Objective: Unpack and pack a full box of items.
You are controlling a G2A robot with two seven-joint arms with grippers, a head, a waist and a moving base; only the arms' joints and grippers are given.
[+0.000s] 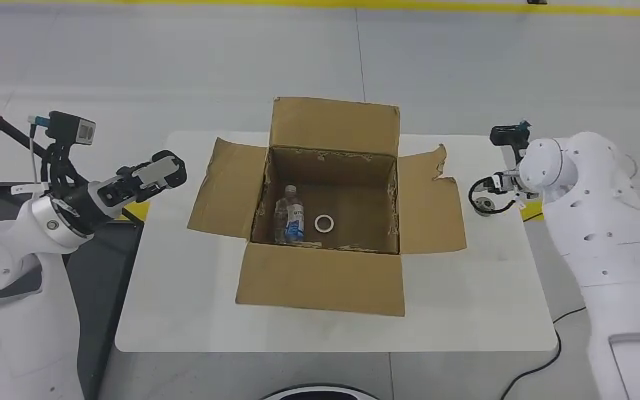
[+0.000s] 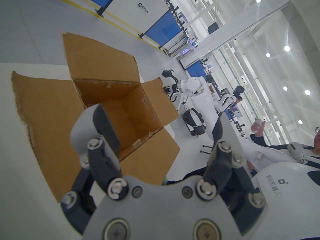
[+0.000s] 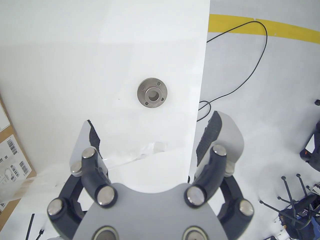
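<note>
An open cardboard box (image 1: 330,280) stands mid-table with all its flaps folded out. Inside lie a clear water bottle (image 1: 290,214) and a white tape roll (image 1: 324,223). My left gripper (image 1: 176,167) hovers off the box's left flap; in the left wrist view it (image 2: 160,118) is open and empty, facing the box (image 2: 50,116). My right gripper (image 1: 492,192) is beyond the right flap, open (image 3: 153,126) above a small round metal flange (image 3: 152,95) lying on the table near its edge.
The white table (image 1: 180,310) has bare room in front of the box and on both sides. A labelled box side (image 3: 10,148) and crumpled clear film (image 3: 140,154) sit near my right gripper. A black cable (image 3: 252,76) lies on the floor past the table edge.
</note>
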